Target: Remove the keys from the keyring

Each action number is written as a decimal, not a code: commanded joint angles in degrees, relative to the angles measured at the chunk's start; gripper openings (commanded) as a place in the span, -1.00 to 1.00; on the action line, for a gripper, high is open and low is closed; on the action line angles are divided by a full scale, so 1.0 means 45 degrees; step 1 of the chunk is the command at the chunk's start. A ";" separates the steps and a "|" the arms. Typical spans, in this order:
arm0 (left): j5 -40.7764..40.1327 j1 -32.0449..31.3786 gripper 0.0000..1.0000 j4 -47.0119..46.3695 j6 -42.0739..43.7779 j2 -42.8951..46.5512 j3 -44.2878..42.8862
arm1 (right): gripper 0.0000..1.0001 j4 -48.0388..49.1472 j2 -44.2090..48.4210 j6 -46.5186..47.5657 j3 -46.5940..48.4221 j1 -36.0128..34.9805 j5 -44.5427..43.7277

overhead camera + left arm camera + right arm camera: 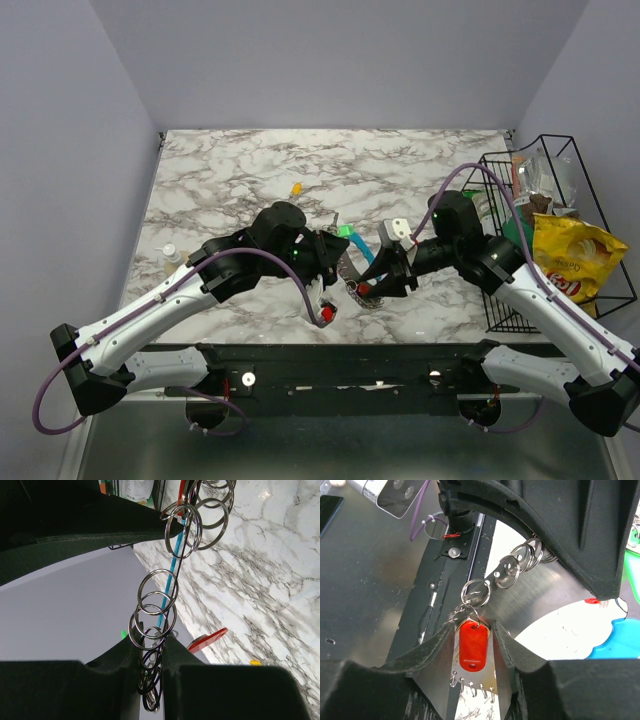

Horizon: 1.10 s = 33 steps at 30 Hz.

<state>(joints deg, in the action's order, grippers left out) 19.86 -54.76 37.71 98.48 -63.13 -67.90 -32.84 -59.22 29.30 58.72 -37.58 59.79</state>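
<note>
One keyring [362,250]. Red key [365,289], second red key [326,314], one green key [347,231], one yellow key [296,188].

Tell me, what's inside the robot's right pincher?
A red key sits between the fingers of the right gripper, hanging from a chain of silver rings. The fingers leave its edges in view, so I can see they don't squeeze it.
</note>
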 commanded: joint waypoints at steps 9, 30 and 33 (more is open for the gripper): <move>0.0041 -0.0038 -1.00 -0.1583 -0.0516 0.0006 -0.0302 | -0.16 0.1105 0.0036 -0.0905 -0.0900 -0.0613 -0.1157; -0.0116 -0.0018 -1.00 -0.1506 -0.0770 0.0260 -0.0146 | -0.99 0.0873 0.0465 -0.0652 -0.0647 -0.0672 -0.2640; -0.0096 -0.0018 -1.00 -0.1429 -0.0946 0.0280 -0.0126 | -0.99 0.0600 0.0699 -0.0457 -0.0159 -0.0672 -0.3382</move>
<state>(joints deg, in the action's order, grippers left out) 17.47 -54.61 38.54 96.77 -64.40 -67.68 -26.13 -57.04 25.17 55.44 -40.18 51.68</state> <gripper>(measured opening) 0.230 0.012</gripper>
